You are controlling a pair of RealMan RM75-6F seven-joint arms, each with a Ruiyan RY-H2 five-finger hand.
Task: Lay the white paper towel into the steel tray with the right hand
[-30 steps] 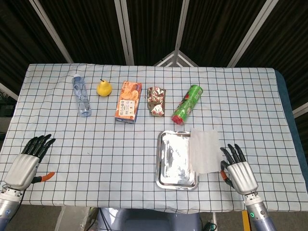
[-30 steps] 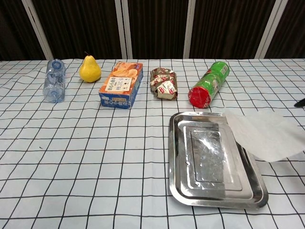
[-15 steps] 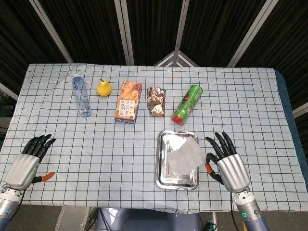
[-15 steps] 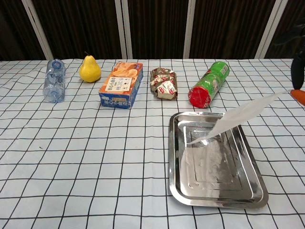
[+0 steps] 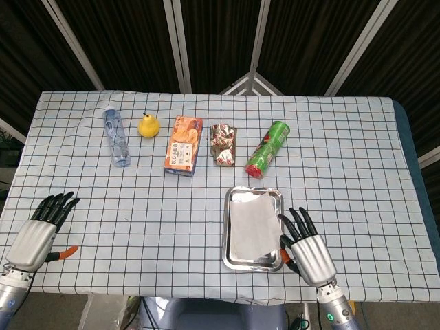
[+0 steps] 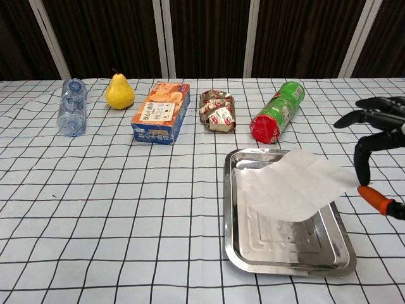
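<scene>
Thin white paper towel draped over shiny rectangular steel tray — right hand pinching its edge, fingers spread

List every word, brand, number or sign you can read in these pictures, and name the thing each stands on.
None can be read.
Orange box: a white label with dark print, too small to read.
Green can: printed, but blurred.
Crumpled wrapper: red and white marks, not legible.
Clear bottle, pear, steel tray and paper towel: no writing shows.
</scene>
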